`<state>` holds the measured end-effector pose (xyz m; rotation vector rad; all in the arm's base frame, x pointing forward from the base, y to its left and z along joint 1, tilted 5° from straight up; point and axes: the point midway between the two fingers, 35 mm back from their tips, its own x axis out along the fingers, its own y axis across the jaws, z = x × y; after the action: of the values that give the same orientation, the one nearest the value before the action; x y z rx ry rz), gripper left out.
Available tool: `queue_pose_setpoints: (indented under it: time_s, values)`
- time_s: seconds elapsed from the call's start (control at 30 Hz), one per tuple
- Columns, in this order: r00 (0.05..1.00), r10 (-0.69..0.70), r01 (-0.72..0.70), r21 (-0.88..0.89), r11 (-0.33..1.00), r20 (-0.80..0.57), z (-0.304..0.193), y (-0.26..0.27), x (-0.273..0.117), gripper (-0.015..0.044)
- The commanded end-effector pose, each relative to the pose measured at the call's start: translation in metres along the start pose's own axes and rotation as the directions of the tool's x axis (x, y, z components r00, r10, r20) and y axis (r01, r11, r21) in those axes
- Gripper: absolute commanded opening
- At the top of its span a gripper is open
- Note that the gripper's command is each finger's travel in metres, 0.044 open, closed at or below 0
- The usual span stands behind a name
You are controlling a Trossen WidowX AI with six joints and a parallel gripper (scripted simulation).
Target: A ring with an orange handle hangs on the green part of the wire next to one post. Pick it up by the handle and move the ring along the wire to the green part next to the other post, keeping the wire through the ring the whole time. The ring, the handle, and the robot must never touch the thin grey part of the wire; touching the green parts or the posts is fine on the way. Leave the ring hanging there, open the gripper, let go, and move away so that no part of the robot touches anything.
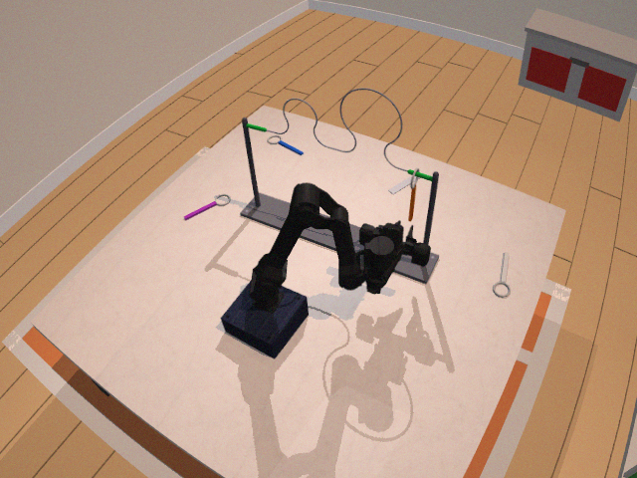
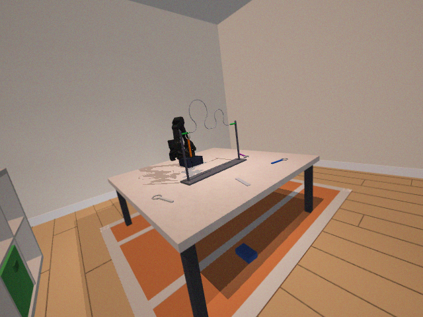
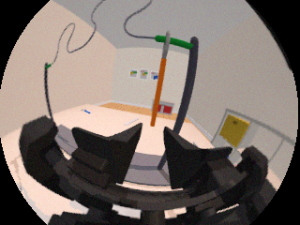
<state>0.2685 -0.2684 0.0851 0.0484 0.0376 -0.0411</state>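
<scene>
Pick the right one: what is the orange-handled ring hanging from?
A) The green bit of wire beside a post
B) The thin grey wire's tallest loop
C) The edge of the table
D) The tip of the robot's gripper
A: the ring hangs around the green sleeve next to the post.

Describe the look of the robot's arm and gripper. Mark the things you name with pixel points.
The arm [image 1: 309,205] [image 2: 178,126] is matte black, with chunky rounded joints. The gripper [image 1: 404,226] [image 3: 153,127] is black too, with two angular fingers tapering to points and bulky rounded pieces outside them. No markings or cables are discernible.
</scene>
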Motion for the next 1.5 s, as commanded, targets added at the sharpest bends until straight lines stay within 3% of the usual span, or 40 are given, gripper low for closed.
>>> queue_pose_setpoints:
  time_s: [0.0, 1.47]
  values:
    - [1.000, -0.003, 0.003, 0.001, 1.000, 0.002, 0.002, -0.002, 0.006, 0.0160]
    - [1.000, -0.003, 0.003, 0.001, 1.000, 0.008, 0.004, -0.001, 0.073, 0.0160]
